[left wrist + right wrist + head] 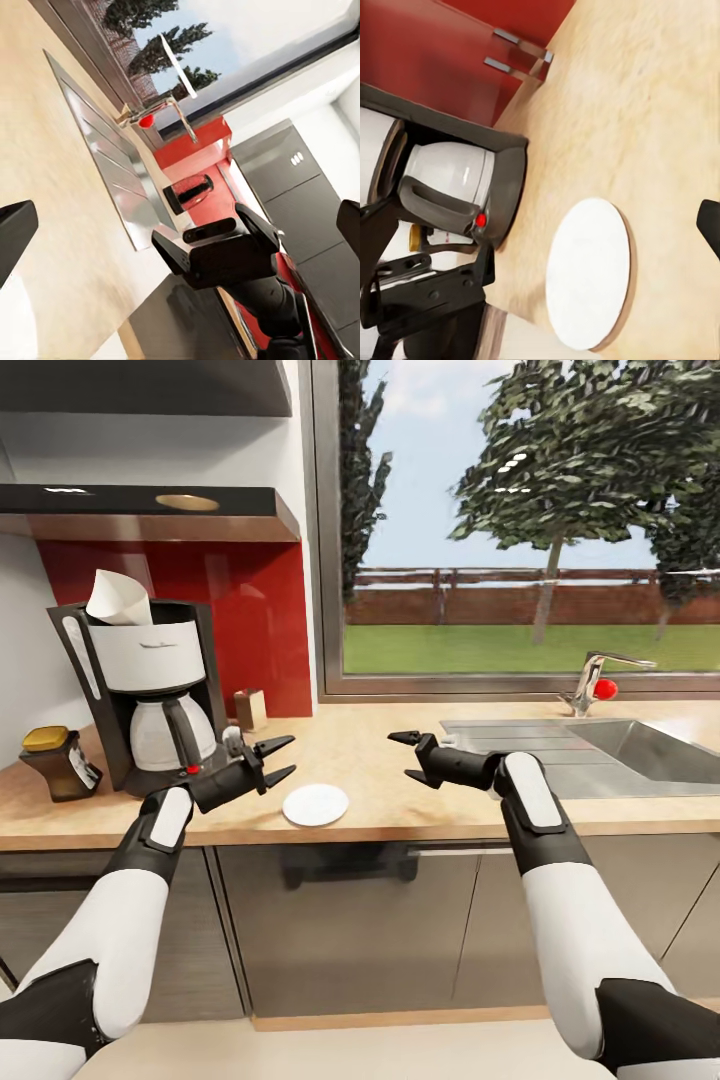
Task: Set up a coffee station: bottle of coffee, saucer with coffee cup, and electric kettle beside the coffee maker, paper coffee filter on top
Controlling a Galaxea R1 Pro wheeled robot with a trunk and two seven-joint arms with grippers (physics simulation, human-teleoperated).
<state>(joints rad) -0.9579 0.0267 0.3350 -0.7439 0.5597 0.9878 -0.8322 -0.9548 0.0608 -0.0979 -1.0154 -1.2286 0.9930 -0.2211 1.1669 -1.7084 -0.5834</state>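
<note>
Left pincer (277,758) and right pincer (408,755), both spread wide and empty, hover over the countertop (400,800). The saucer (315,805) lies just below the left one, beside the coffee maker (140,690), ready for a cup.

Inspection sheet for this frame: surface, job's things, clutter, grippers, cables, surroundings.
Surface: kitchen countertop, light wood grain, with a steel sink inset.
Job's things: coffee maker on the counter, paper coffee filter on its top; bottle of coffee beside it; saucer near the front edge, nothing on it. Kitchen shelf above.
Clutter: small brown holder by the red backsplash.
Grippers: left gripper open, empty, beside the saucer; right gripper open, empty.
Cables: nothing seen.
Surroundings: tap with a red knob, window onto trees.
</note>
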